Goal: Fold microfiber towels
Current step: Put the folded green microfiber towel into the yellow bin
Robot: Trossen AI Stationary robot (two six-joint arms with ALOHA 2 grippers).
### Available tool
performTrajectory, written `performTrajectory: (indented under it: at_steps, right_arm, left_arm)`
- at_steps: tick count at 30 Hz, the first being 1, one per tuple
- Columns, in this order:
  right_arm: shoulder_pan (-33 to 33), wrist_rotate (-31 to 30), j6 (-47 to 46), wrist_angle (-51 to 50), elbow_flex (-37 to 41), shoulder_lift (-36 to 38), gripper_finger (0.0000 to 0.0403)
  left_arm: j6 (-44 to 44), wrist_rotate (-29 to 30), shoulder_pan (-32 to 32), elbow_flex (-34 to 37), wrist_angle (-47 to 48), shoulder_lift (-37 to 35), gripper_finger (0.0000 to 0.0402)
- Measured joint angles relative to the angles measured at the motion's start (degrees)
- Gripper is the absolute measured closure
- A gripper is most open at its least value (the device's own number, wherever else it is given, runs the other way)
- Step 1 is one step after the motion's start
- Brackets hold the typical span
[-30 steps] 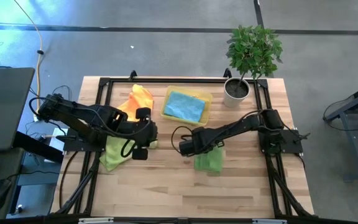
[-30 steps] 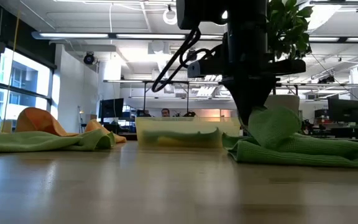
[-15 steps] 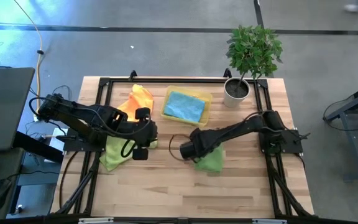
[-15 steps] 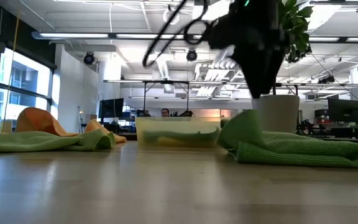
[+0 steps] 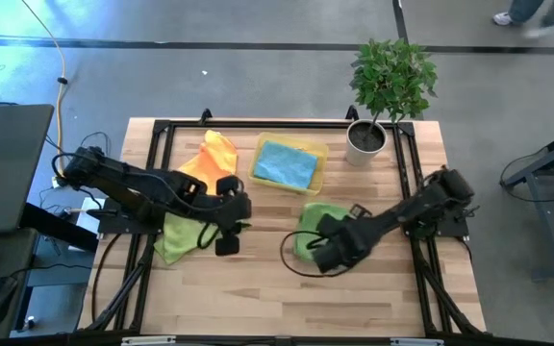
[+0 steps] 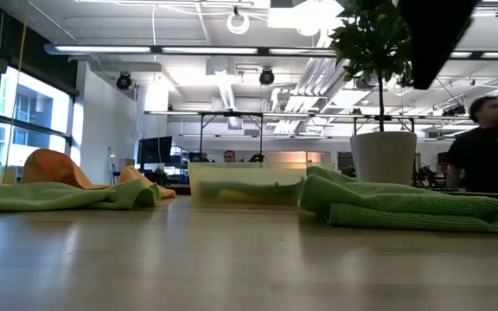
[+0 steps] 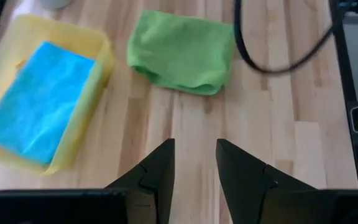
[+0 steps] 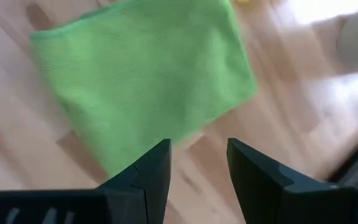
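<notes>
A light green towel (image 5: 317, 221) lies folded on the table right of centre; it also shows in the low view (image 6: 405, 206) and the right wrist view (image 8: 142, 81). My right gripper (image 5: 317, 252) (image 8: 197, 168) hovers open well above its near edge, touching nothing. Another light green towel (image 5: 176, 235) lies crumpled at the left, beside an orange towel (image 5: 210, 159). My left gripper (image 5: 237, 227) (image 7: 194, 165) stands open over bare wood next to them. A blue towel (image 5: 285, 165) lies in the yellow tray (image 5: 321, 154).
A potted plant (image 5: 378, 96) stands at the far right corner, behind the folded towel. The black frame rails (image 5: 162, 144) run along the table's sides. Bare wood stretches along the near edge (image 5: 287, 303). A person (image 6: 491, 155) shows in the room beyond the table.
My right gripper has opened and let go of the green towel's raised flap, then risen and drawn back toward the table's near right. The flap has fallen over the rest of the towel, which now lies folded flat.
</notes>
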State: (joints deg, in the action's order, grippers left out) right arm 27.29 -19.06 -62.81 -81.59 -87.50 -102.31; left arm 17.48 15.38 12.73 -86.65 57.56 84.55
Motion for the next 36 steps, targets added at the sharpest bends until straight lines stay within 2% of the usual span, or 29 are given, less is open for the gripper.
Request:
performTrajectory:
  at_steps: [7,11,15,20,25,36]
  right_arm:
    - [6.01,0.35,-8.11,21.27,15.85,12.72,0.0254]
    - [9.14,0.41,-9.2,27.08,21.46,16.38,0.0254]
    - [12.56,-0.9,-8.74,26.9,23.84,17.56,0.0254]
    - [16.43,-7.03,-6.14,28.79,26.03,17.78,0.0254]
    - [17.42,-7.74,-8.19,30.84,29.83,17.94,0.0254]
    - [16.11,-6.2,-9.33,50.09,43.2,22.78,0.0254]
  left_arm:
    - [-4.61,-1.19,2.16,0.02,-8.7,7.74,0.026]
    - [-8.05,-1.95,3.19,0.02,-16.45,12.91,0.0236]
    - [-12.75,-1.76,3.84,-0.02,-23.57,18.32,0.0219]
    - [-16.97,-1.72,4.24,-0.02,-32.45,25.54,0.0213]
    - [-18.62,-1.0,4.24,-0.09,-37.6,30.88,0.0215]
    - [-26.85,0.42,3.47,-0.16,-55.22,38.91,0.0215]
